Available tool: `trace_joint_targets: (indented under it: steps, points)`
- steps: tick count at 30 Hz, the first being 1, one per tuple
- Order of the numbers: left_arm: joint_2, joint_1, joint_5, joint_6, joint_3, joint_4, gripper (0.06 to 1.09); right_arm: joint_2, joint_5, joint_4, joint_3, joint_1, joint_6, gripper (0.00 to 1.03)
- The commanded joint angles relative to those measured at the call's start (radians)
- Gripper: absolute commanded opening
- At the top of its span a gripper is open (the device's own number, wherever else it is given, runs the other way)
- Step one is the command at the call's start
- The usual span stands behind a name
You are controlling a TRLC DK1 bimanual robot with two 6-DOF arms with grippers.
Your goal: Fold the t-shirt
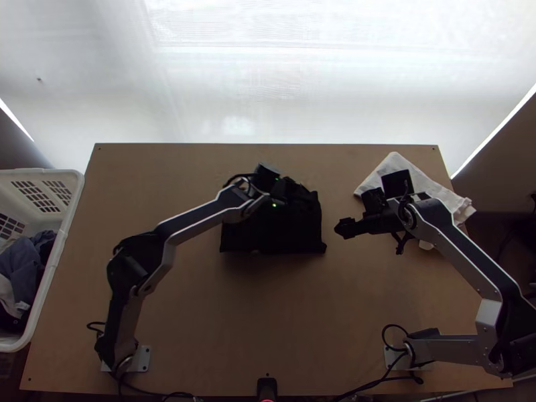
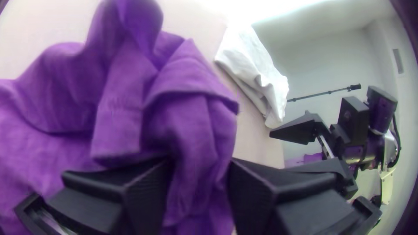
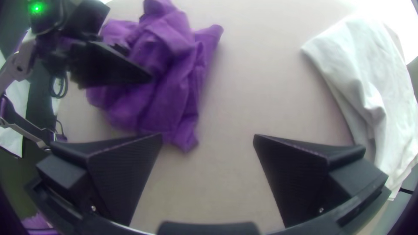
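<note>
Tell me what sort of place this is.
Probably a robotics workspace set up for handling laundry: a left arm and a right arm are mounted at a wooden table, a garment lies on it, and a white basket holds more clothes.

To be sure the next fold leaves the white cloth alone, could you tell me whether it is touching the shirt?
Apart: the right wrist view shows a wide strip of bare table between the shirt and the white cloth.

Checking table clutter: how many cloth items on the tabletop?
2: the shirt, bunched mid-table; the white cloth, far right corner, partly behind the right arm. Others may hide underneath.
</note>
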Motion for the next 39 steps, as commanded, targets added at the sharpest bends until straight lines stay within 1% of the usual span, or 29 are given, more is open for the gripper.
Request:
trace_joint_targets:
  steps: [1,4,8,13,14,15,16,17,18,20,22,24,28,32,33,35,37,38,39]
  points:
    - [0.038,-0.038,-0.018,-0.005,0.075,0.026,1.05,0.001,0.001,0.018,-0.008,0.004,0.001,0.97]
    - [-0.032,0.002,-0.009,-0.012,0.077,-0.006,1.05,0.001,0.001,0.03,-0.001,0.016,0.001,0.97]
    - [-0.14,0.091,-0.002,-0.014,0.075,-0.109,1.05,0.029,0.001,0.049,0.019,0.042,-0.001,0.98]
    - [-0.301,0.224,0.001,-0.008,0.055,-0.207,1.05,0.02,0.002,0.036,0.154,0.093,0.024,0.99]
    - [-0.328,0.249,-0.001,0.019,0.032,-0.222,1.05,0.02,0.001,0.024,0.2,0.105,0.036,0.98]
    - [-0.354,0.264,-0.006,0.078,0.0,-0.251,1.05,0.021,0.001,0.018,0.252,0.119,0.05,0.98]
    - [-0.383,0.278,-0.047,0.134,-0.046,-0.259,1.05,0.032,-0.002,0.015,0.314,0.14,0.076,0.98]
    - [-0.41,0.29,-0.085,0.163,-0.087,-0.261,1.05,0.057,-0.033,-0.004,0.378,0.156,0.093,0.98]
    - [-0.436,0.301,-0.091,0.186,-0.126,-0.265,1.05,0.093,-0.082,-0.028,0.443,0.171,0.116,0.98]
    - [-0.483,0.336,-0.104,0.21,-0.201,-0.267,1.05,0.213,-0.219,-0.082,0.573,0.211,0.177,0.98]
    - [-0.514,0.356,-0.108,0.21,-0.256,-0.268,1.05,0.331,-0.337,-0.099,0.65,0.235,0.249,0.98]
    - [-0.535,0.372,-0.13,0.239,-0.305,-0.268,1.05,0.432,-0.372,-0.099,0.679,0.265,0.273,0.96]
    - [-0.566,0.384,-0.18,0.259,-0.37,-0.265,1.05,0.61,-0.372,-0.096,0.709,0.292,0.274,0.96]
    - [-0.595,0.414,-0.18,0.261,-0.394,-0.262,1.05,0.731,-0.361,-0.094,0.711,0.257,0.289,0.96]
    - [-0.595,0.419,-0.18,0.261,-0.396,-0.261,1.05,0.739,-0.335,-0.093,0.693,0.246,0.288,0.96]
    - [-0.595,0.425,-0.18,0.261,-0.396,-0.259,1.05,0.724,-0.208,-0.09,0.651,0.225,0.274,0.96]
    - [-0.595,0.425,-0.179,0.261,-0.396,-0.254,1.05,0.653,-0.114,-0.065,0.588,0.199,0.256,0.96]
    - [-0.594,0.425,-0.18,0.261,-0.396,-0.253,1.05,0.613,-0.073,-0.063,0.561,0.188,0.242,0.96]
    - [-0.589,0.424,-0.179,0.262,-0.397,-0.251,1.05,0.578,-0.059,-0.062,0.536,0.174,0.236,0.96]
